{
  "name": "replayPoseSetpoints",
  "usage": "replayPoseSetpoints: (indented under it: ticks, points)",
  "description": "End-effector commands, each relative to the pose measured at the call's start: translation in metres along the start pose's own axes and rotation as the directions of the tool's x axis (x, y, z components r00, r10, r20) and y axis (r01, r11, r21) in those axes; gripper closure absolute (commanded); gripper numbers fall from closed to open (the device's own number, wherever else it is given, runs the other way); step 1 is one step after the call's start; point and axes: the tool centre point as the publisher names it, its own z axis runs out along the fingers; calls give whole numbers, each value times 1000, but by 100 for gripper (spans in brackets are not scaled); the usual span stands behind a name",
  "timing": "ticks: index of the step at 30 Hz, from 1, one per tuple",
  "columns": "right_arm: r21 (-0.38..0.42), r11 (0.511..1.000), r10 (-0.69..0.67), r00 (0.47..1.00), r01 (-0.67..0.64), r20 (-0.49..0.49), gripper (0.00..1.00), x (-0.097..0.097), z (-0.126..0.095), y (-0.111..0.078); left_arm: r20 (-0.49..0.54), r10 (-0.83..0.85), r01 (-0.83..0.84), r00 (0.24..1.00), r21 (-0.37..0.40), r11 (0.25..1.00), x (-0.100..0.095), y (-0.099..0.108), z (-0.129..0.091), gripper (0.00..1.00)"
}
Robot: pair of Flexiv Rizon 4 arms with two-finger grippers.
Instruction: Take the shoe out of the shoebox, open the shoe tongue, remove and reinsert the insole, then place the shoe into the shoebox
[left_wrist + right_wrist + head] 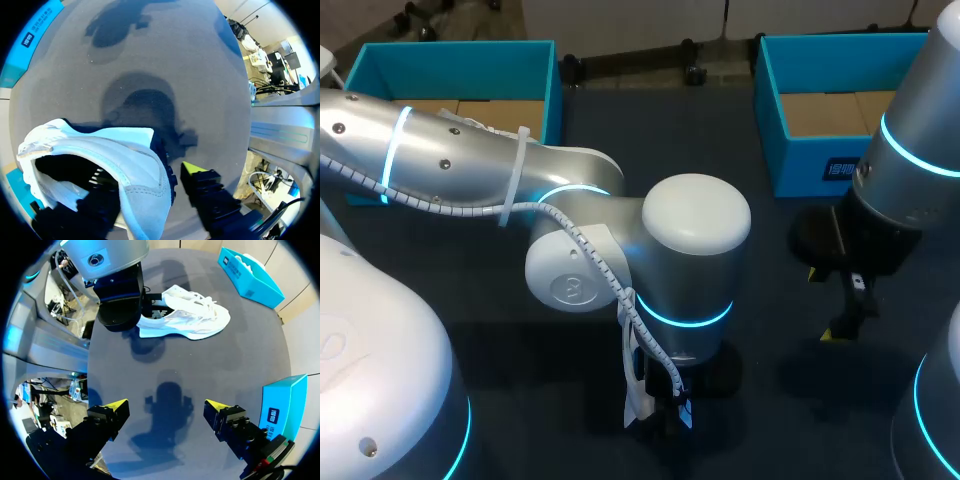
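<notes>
Black against white, the left gripper [150,192] sits at the heel of the shoe [190,320], its hold impossible to tell. The shoe lies on the dark table [240,370]. The right gripper [165,410] hangs wide open, well apart. A weak heel hold could let the shoe twist or slip.

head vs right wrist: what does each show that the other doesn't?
Head only: the bare brown floor of the right shoebox.
Right wrist only: the whole white shoe, on its sole on the table, laces up. In the head view the left arm hides all but a white scrap of it.
Both: the left gripper at the shoe's heel end, and the right gripper open and empty.
</notes>
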Motion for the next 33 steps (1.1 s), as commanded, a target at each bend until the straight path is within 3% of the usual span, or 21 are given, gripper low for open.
replayPoseSetpoints:
  ticks: [1, 10, 17, 33]
  points:
    - [0, 1000, 0, 1000, 0, 1, 0, 0, 2, 0, 4, -4, 4, 1000, 0, 1000, 0, 1, 0, 100]
    - [0, 1000, 0, 1000, 0, 1, 0, 0, 2, 0, 14, -12, 12, 1000, 4, 1000, -2, 6, -7, 100]
    - [0, 1000, 0, 1000, 0, 1, 0, 0, 2, 0, 40, -17, 16, 999, 25, 1000, -9, 20, -32, 100]
    - [0, 1000, 0, 1000, 0, 1, 0, 0, 2, 0, 28, -48, 46, 998, 76, 996, -59, 99, -122, 100]
